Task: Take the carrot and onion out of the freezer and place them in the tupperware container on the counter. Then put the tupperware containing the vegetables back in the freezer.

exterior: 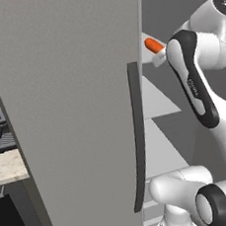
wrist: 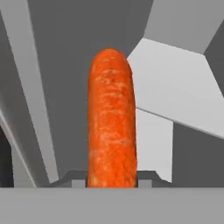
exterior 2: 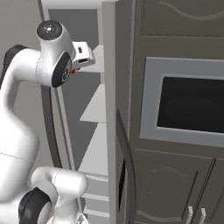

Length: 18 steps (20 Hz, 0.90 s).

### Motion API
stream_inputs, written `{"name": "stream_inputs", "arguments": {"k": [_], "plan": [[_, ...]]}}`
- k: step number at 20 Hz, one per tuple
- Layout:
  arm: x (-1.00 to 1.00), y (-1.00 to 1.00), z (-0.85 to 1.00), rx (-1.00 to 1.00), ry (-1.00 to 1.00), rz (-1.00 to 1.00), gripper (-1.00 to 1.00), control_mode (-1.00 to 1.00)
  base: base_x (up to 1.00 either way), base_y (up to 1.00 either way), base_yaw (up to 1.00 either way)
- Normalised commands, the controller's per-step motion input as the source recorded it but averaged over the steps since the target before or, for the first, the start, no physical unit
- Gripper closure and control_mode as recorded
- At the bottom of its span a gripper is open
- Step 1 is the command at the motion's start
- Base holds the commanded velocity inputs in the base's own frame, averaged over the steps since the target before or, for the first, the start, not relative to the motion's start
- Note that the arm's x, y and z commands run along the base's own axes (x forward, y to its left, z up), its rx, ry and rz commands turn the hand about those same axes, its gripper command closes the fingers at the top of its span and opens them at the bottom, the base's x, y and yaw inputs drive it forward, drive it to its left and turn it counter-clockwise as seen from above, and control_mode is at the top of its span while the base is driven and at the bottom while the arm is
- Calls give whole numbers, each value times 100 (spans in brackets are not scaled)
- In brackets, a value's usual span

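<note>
Carrot [wrist: 111,122] clamped lengthwise in the tool [wrist: 111,177], by freezer shelves [wrist: 175,96].

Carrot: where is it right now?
The carrot sits between the gripper fingers, held up beside the freezer's top shelf, right of the open door.

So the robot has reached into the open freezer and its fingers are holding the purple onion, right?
Not quite. It has reached into the open freezer, but the fingers hold the orange carrot, not an onion. The hand view shows the carrot sticking out from between them, and the left base view shows its orange end at the hand, up by the pale shelves.
</note>
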Motion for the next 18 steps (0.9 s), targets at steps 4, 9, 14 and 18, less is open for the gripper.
{"name": "stream_inputs", "arguments": {"k": [4, 9, 14, 18], "plan": [[-98, 18, 16, -7, -3, 0, 100, -100, 0, 0, 0], [-81, 1, 32, 0, 0, 0, 100, -100, 0, 0, 0], [-52, 0, 9, 0, 0, 0, 100, -100, 0, 0, 0], [-11, 3, 0, 0, 1, 0, 100, -100, 0, 0, 0]]}}
